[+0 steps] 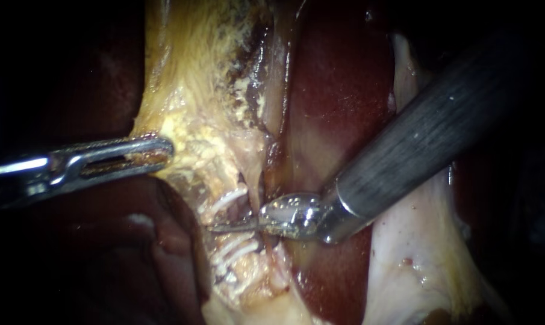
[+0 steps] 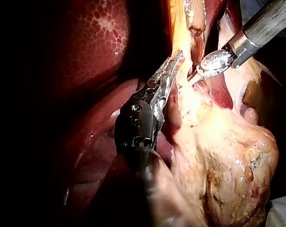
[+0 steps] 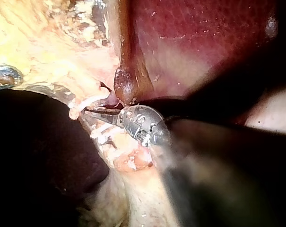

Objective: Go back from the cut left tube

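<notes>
The right instrument (image 1: pixel 224 227) is nearest the endoscope. Its thick dark shaft comes down from upper right & crosses the liver (image 1: pixel 338 90) and the edge of a pale flap (image 1: pixel 417 241); can't tell if the shaft touches either. Its pincer is a pair of thin blades lying together w/ nothing held. The blades sit in the gap of the cut tube (image 1: pixel 243 260), btwn the upper clips (image 1: pixel 229 198) and the lower clips (image 1: pixel 236 248). Both clip sets are just beside the blades, so room above & below is tight. The blade point pokes past the tube's left edge over a dark hollow. In the right wrist view the blades (image 3: pixel 98 113) lie close under a dark red stump end, w/ white clips just beside them.

Further back, the left instrument (image 1: pixel 158 153) comes in level from the left. Its slotted pincer is clamped on the edge of the yellow tissue (image 1: pixel 194 90), above the clips & well apart from the blades. The left wrist view shows this pincer (image 2: pixel 175 61) holding a yellow strand taut, w/ the right instrument's tip (image 2: pixel 195 78) near it but not touching.

Behind everything the liver fills the middle, smooth & bare alongside the right shaft. Dark space lies under the left instrument.
</notes>
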Robot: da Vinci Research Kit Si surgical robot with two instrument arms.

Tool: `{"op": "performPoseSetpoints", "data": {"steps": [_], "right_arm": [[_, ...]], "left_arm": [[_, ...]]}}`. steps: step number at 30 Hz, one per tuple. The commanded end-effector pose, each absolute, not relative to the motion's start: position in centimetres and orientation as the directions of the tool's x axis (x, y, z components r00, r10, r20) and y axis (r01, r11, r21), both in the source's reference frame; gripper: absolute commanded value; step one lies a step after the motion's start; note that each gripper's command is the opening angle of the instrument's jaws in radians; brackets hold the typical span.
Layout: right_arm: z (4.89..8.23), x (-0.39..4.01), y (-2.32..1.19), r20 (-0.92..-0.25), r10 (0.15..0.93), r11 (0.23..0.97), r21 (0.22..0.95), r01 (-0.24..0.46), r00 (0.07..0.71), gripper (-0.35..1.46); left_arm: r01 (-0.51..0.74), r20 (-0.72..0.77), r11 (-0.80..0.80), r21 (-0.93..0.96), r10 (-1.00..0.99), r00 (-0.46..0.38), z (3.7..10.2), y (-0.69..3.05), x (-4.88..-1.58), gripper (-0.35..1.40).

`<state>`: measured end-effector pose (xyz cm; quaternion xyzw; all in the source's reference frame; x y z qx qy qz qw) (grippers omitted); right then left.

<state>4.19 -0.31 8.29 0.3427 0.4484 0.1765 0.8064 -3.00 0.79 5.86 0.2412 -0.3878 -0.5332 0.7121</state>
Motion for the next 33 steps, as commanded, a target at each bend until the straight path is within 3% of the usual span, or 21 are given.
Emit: {"op": "performPoseSetpoints", "data": {"steps": [1,5,12,13,25,29,33], "right_arm": [[8.27,4.19,-0.3,-0.604,0.592,0.703,0.711,0.024,0.534,-0.35],[8.21,4.2,-0.31,-0.609,0.596,0.702,0.712,0.029,0.524,-0.35],[8.18,4.19,-0.32,-0.615,0.602,0.715,0.699,0.0,0.51,0.76],[8.18,4.18,-0.32,-0.616,0.603,0.719,0.695,-0.01,0.508,0.83],[8.09,4.04,-0.25,-0.613,0.607,0.715,0.699,-0.01,0.506,0.99],[8.05,3.96,-0.29,-0.619,0.599,0.718,0.696,0.0,0.508,1.16],[7.96,3.82,-0.35,-0.723,0.472,0.804,0.588,0.091,0.504,1.33]], "left_arm": [[0.572,0.295,0.315,0.757,-0.946,0.131,5.86,0.79,-3.0,-0.35],[0.572,0.295,0.315,0.757,-0.946,0.131,5.86,0.79,-3.0,-0.35],[0.572,0.295,0.315,0.757,-0.946,0.131,5.86,0.79,-2.99,-0.35],[0.572,0.295,0.315,0.757,-0.946,0.131,5.86,0.79,-2.99,-0.35],[0.572,0.295,0.316,0.757,-0.946,0.131,5.86,0.79,-2.98,-0.35],[0.571,0.295,0.316,0.758,-0.946,0.132,5.86,0.79,-2.96,-0.35],[0.57,0.295,0.317,0.758,-0.946,0.133,5.88,0.79,-2.94,-0.35]]}}
